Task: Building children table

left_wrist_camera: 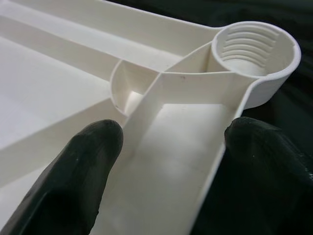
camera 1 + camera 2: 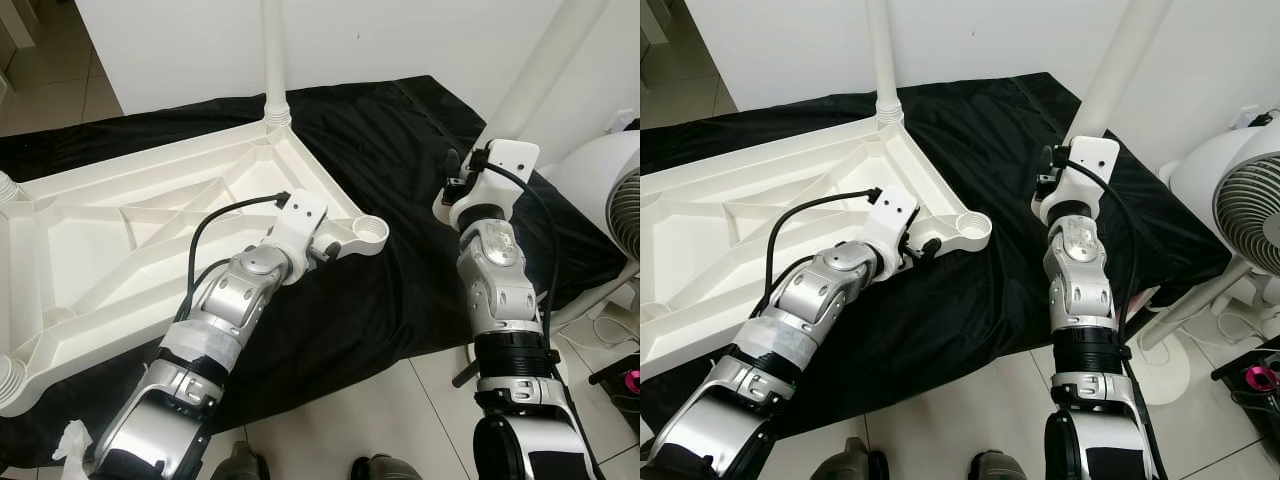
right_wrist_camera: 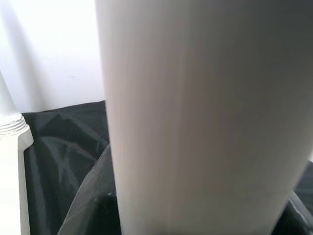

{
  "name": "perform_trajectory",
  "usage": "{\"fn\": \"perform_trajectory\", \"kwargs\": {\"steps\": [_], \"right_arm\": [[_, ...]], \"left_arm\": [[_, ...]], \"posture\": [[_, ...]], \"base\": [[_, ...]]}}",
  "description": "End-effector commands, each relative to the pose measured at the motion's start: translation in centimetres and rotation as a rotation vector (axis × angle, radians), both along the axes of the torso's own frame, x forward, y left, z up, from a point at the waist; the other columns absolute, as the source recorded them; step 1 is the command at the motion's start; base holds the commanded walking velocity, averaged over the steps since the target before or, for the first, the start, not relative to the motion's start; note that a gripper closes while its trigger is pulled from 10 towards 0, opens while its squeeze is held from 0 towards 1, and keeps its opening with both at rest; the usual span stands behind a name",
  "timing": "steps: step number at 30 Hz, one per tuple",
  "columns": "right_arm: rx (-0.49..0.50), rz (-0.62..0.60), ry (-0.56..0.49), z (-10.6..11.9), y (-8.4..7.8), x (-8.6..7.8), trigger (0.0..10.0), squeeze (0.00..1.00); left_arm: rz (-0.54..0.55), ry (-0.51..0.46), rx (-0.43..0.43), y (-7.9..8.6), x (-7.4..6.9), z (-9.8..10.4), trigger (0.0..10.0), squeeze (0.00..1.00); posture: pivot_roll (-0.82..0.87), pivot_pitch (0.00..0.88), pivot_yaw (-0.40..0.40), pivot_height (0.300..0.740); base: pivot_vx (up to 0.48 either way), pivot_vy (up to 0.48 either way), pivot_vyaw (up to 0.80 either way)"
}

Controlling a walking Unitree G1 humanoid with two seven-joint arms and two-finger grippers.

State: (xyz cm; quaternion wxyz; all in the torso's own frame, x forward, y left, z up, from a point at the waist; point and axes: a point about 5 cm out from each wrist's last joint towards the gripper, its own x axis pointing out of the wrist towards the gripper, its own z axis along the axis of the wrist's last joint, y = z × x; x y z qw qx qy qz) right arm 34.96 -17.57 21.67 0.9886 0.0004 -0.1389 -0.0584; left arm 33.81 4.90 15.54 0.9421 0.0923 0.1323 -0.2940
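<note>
The white plastic table top (image 2: 150, 205) lies upside down on a black cloth (image 2: 400, 130). One white leg (image 2: 275, 60) stands screwed into its far corner. At the near right corner is an empty threaded socket (image 1: 254, 46). My left gripper (image 1: 171, 147) sits just left of that socket, with one black finger (image 1: 83, 161) inside the ribs and the other outside the rim, open around that corner section. My right gripper (image 2: 1052, 178) is shut on a second white leg (image 2: 1115, 60), which leans up and to the right over the cloth, apart from the table top.
A white floor fan (image 2: 1250, 200) on a stand is close to my right arm, with cables and a pink-tipped item (image 2: 628, 380) on the tiles beside it. A white wall runs behind the cloth. Tiled floor lies in front, at my feet.
</note>
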Motion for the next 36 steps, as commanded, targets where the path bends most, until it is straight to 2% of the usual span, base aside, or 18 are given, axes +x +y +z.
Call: {"fn": "perform_trajectory", "kwargs": {"steps": [1,6,7,8,10,13,15,17,19,21,22,24,26,31,34,35,36], "right_arm": [[-0.002,-0.004,-0.018,0.3,-0.1,-0.2,10.0,0.0],[0.039,-0.003,-0.019,0.5,-0.3,-0.2,10.0,0.0],[0.033,-0.005,-0.019,0.5,-0.3,-0.1,10.0,0.0],[0.033,-0.005,-0.019,0.5,-0.3,-0.1,10.0,0.0],[0.019,-0.004,-0.02,0.6,-0.3,-0.1,10.0,0.0],[0.015,-0.004,-0.019,0.6,-0.3,-0.1,10.0,0.0],[0.007,-0.003,-0.016,0.5,-0.3,-0.1,10.0,0.0],[0.006,-0.002,-0.015,0.4,-0.2,-0.1,10.0,0.0],[0.006,-0.002,-0.014,0.4,-0.2,0.0,10.0,0.0],[0.007,-0.002,-0.014,0.4,-0.2,0.0,10.0,0.0],[0.007,-0.002,-0.015,0.5,-0.1,0.0,10.0,0.0],[0.007,-0.002,-0.015,0.5,-0.1,0.0,10.0,0.0],[0.008,-0.002,-0.018,0.6,0.0,0.0,10.0,0.0],[0.006,-0.006,-0.016,0.4,-0.2,-0.1,10.0,0.0],[0.005,-0.008,-0.015,0.4,-0.3,-0.1,10.0,0.0],[0.004,-0.008,-0.016,0.4,-0.3,-0.1,10.0,0.0],[0.003,-0.011,-0.017,0.5,-0.3,0.0,10.0,0.0]], "left_arm": [[-0.121,0.043,-0.025,-0.8,-1.0,-0.3,10.0,0.0],[-0.324,0.081,-0.123,-1.8,-2.9,0.7,10.0,0.0],[-0.372,0.082,-0.119,-1.9,-3.3,0.7,10.0,0.0],[-0.372,0.082,-0.119,-1.9,-3.3,0.7,10.0,0.0],[-0.484,0.097,-0.089,-1.5,-4.4,0.4,10.0,0.0],[-0.506,0.108,-0.08,-1.2,-4.7,0.2,10.0,0.0],[-0.528,0.131,-0.012,-0.2,-4.9,-0.7,10.0,0.0],[-0.525,0.134,0.016,0.2,-4.8,-1.0,10.0,0.0],[-0.446,0.122,0.017,0.4,-3.9,-0.8,10.0,0.0],[-0.422,0.114,0.011,0.4,-3.6,-0.6,10.0,0.0],[-0.333,0.075,-0.008,0.1,-2.6,0.1,10.0,0.0],[-0.333,0.075,-0.008,0.1,-2.6,0.1,10.0,0.0],[-0.252,0.036,-0.043,0.1,-1.5,1.2,10.0,0.0],[-0.191,0.002,-0.107,0.9,-0.1,3.2,10.0,0.0],[-0.195,0.005,-0.097,1.0,0.1,3.0,10.0,0.0],[-0.194,0.013,-0.074,1.0,0.1,2.4,10.0,0.0],[-0.199,0.035,-0.004,0.7,0.0,0.9,10.0,0.0]], "posture": [[-0.11,0.067,0.055,0.74],[-0.11,0.068,0.05,0.74],[-0.11,0.067,0.049,0.74],[-0.11,0.067,0.049,0.74],[-0.11,0.067,0.049,0.74],[-0.11,0.067,0.049,0.74],[-0.1,0.063,0.048,0.74],[-0.1,0.063,0.048,0.74],[-0.1,0.059,0.053,0.74],[-0.1,0.059,0.053,0.74],[-0.1,0.059,0.055,0.74],[-0.1,0.059,0.055,0.74],[-0.11,0.059,0.058,0.74],[-0.11,0.063,0.058,0.74],[-0.11,0.063,0.059,0.74],[-0.11,0.065,0.062,0.74],[-0.11,0.065,0.063,0.74]], "base": [[0.0,0.0,0.0],[0.0,0.0,0.0],[0.0,0.0,0.0],[0.0,0.0,0.0],[0.0,0.0,0.0],[0.0,0.0,0.0],[0.0,0.0,0.0],[0.0,0.0,0.0],[0.0,0.0,0.0],[0.0,0.0,0.0],[0.0,0.0,0.0],[0.0,0.0,0.0],[0.0,0.0,0.0],[0.0,0.0,0.0],[0.0,0.0,0.0],[0.0,0.0,0.0],[0.0,0.0,0.0]]}}
